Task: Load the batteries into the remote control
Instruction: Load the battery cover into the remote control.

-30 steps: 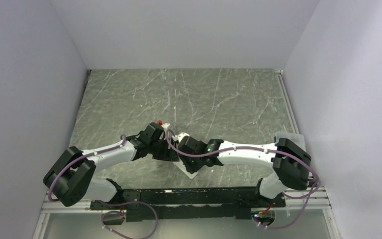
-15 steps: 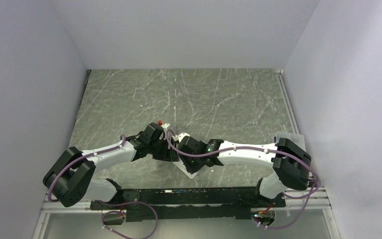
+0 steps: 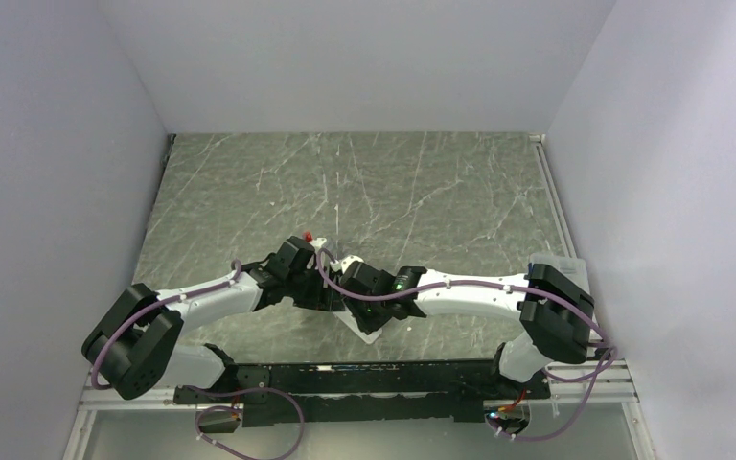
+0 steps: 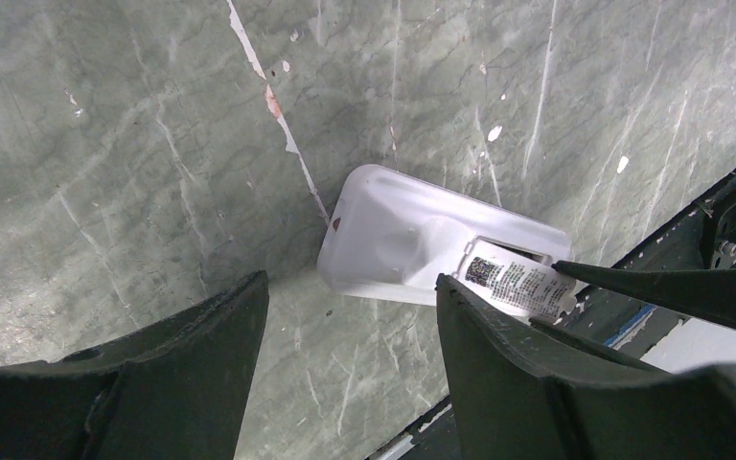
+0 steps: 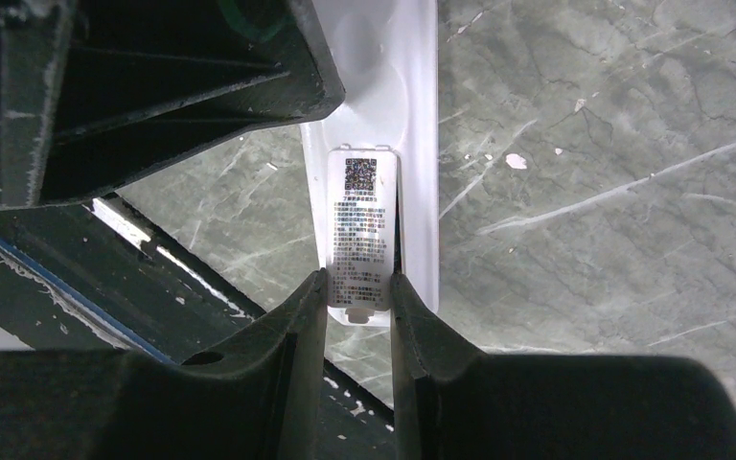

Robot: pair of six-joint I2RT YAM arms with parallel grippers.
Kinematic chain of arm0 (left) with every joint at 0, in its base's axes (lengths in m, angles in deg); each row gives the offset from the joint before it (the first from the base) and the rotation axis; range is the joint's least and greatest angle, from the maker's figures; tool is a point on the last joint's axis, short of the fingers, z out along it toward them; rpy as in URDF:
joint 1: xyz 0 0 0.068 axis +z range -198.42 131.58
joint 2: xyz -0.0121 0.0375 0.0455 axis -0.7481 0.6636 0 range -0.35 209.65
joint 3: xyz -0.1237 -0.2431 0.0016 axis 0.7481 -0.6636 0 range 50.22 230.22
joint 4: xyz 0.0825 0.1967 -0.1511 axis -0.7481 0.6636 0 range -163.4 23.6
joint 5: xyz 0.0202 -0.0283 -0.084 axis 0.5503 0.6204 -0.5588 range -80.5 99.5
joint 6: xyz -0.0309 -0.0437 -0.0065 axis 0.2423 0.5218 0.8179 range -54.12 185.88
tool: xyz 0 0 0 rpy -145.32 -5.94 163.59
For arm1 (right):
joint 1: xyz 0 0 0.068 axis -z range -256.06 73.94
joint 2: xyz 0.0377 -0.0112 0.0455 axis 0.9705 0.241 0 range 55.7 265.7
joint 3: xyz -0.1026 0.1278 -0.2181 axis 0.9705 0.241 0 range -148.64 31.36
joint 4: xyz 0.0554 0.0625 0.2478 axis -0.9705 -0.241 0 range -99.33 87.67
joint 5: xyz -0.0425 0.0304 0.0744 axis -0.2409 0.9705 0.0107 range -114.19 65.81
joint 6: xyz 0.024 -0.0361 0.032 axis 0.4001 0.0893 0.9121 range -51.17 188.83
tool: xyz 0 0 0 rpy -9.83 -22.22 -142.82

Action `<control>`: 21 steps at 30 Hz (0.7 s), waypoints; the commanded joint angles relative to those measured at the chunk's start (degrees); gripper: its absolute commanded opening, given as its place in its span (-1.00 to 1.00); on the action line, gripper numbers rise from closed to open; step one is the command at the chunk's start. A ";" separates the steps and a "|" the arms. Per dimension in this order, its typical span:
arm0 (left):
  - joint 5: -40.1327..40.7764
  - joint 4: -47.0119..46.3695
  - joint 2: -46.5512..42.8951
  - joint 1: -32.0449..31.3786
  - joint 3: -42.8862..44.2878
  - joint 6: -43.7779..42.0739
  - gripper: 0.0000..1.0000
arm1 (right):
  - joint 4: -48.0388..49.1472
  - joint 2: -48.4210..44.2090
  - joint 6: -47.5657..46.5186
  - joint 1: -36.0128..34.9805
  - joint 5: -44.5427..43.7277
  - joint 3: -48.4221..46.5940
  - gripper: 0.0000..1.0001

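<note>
The white remote control (image 4: 393, 240) is lying flat on the green marble tabletop (image 4: 105, 144), near the arm bases. The right gripper (image 5: 357, 287) is pinching the end of the QR-code labelled cover (image 5: 361, 220), which is sitting at one end of the remote control (a finger pressing on each long side). The left gripper (image 4: 350, 287) is hovering over the other end, spread wide and holding nothing.
</note>
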 commanded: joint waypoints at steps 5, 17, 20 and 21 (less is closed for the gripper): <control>-0.14 0.26 -0.69 0.11 -1.03 -1.40 0.41 | -1.63 -1.63 0.63 0.03 -0.86 -1.29 -0.60; -0.13 0.08 -0.59 0.10 -1.20 -1.31 0.41 | -1.37 -2.00 1.17 0.05 -0.33 -0.48 -0.60; -0.14 0.08 -0.64 0.07 -1.20 -1.23 0.40 | -1.60 -2.05 1.20 0.04 -0.25 -0.34 -0.60; -0.14 0.08 -0.68 0.07 -1.20 -1.25 0.41 | -1.63 -2.11 1.20 0.04 -0.25 -0.26 -0.60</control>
